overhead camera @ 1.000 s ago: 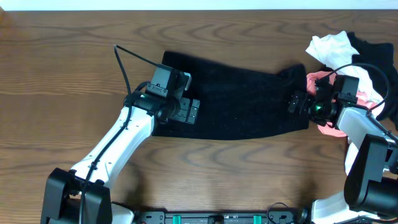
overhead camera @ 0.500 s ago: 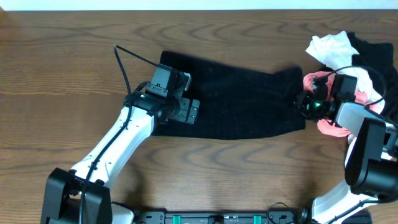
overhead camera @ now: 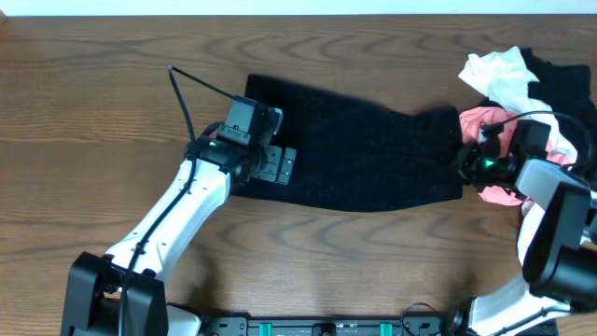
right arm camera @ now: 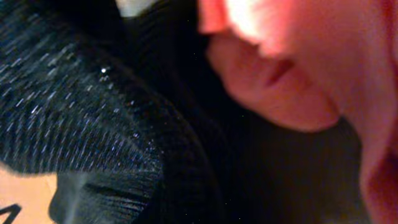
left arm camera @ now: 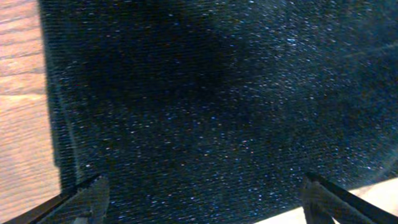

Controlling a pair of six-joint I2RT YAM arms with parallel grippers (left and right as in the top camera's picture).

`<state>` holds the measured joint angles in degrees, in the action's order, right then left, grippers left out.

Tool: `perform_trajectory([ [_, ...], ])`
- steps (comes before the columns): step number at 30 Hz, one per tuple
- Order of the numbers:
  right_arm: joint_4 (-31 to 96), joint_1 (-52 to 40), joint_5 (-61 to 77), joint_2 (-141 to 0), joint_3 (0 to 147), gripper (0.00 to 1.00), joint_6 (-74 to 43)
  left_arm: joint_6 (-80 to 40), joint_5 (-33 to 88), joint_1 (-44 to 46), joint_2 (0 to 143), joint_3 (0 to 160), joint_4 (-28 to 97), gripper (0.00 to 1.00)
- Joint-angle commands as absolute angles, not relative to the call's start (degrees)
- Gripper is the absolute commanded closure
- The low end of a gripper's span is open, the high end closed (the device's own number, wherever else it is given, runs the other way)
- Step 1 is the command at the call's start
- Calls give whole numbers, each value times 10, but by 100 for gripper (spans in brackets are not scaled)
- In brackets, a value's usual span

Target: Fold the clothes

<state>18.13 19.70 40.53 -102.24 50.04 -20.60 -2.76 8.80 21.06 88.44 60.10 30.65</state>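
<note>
Looking across the desk (overhead camera: pixel 84 187), you see your left gripper (overhead camera: pixel 283 166) over the black knit garment (overhead camera: pixel 373 159), jaws apart. The garment lies flat, its long axis left to right. Your right gripper (overhead camera: pixel 464 161) is at its right end, and you cannot tell how those jaws stand. A pink garment (overhead camera: pixel 476 121) crowds that gripper, with a white garment (overhead camera: pixel 494 75) and a black heap (overhead camera: pixel 560 79) beyond.

Flat black knit garment (overhead camera: pixel 364 154), centre-table.

Overhead looks down at an angle on the table (overhead camera: pixel 93 112). Both wrist views press close on the knit (left arm camera: pixel 217 112), shared with overhead.
</note>
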Motion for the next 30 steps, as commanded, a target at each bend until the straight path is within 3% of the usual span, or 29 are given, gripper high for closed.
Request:
perform_trajectory([
  [1,198,201,421,-948,511,99,-195,-38,79,195,887,606,306,2],
  [12,265,112,397,-761,557,99,-209,-63,79,95,849,624,297,2],
  [30,440,176,345,-732,677,99,-91,-63,83,55,763,625,317,2],
])
